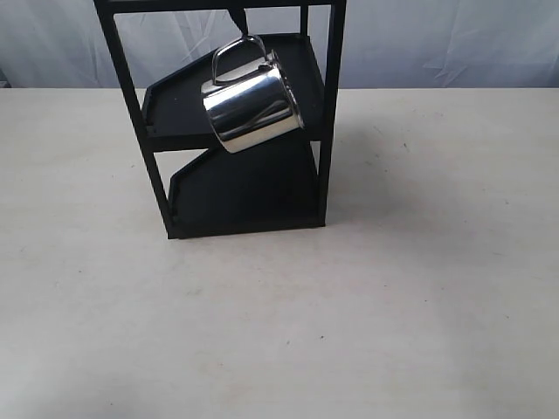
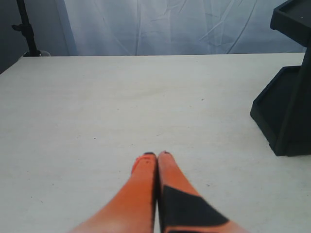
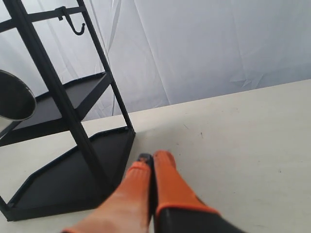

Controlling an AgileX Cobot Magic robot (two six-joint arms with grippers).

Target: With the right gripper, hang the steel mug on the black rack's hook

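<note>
The steel mug (image 1: 253,103) hangs tilted by its looped handle from a hook under the black rack's (image 1: 325,131) top bar, in the exterior view. A sliver of its shiny side (image 3: 14,101) shows in the right wrist view, beside the rack's post (image 3: 63,99). An empty hook (image 3: 77,26) sits on the upper bar there. My right gripper (image 3: 154,156) is shut and empty, well above the table beside the rack. The left gripper (image 2: 156,155) is also shut and empty, over bare table away from the rack (image 2: 286,107). Neither arm shows in the exterior view.
The rack stands at the back middle of a pale table (image 1: 279,332). A white curtain (image 1: 454,39) hangs behind. A dark stand pole (image 2: 26,26) rises at the table's far corner in the left wrist view.
</note>
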